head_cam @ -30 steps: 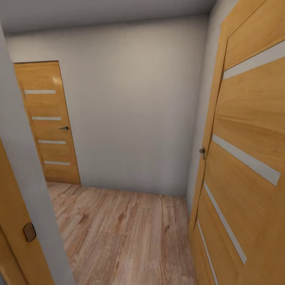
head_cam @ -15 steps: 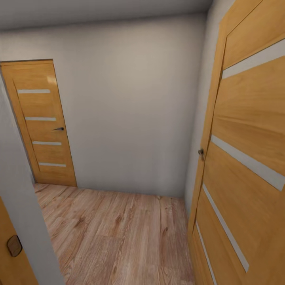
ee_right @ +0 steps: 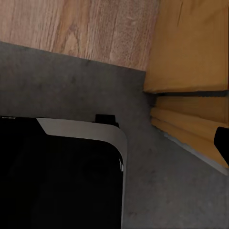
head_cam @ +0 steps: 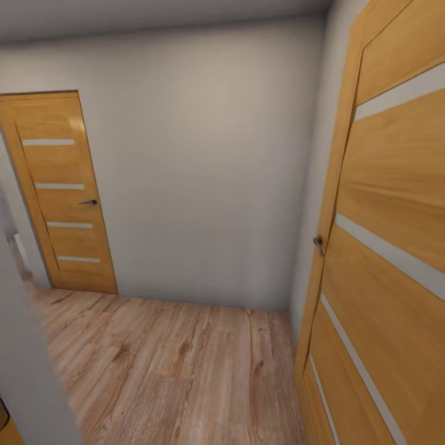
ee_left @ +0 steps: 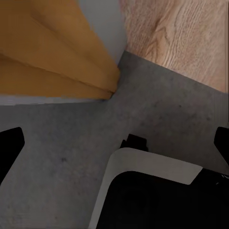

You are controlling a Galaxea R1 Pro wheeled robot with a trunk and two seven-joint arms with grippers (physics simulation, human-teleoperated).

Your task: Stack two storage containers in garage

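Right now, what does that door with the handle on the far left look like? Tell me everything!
The far door is honey-coloured wood, it seems, with four pale horizontal stripes set across it and a small dark lever handle on its right edge. It stands upright and shut in its wooden frame, set in the plain white wall. Its bottom meets the light wood-plank floor. Nothing else touches it.

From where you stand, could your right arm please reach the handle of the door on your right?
Probably not yet: the door handle sits ahead, while the right wrist camera looks down at grey floor.
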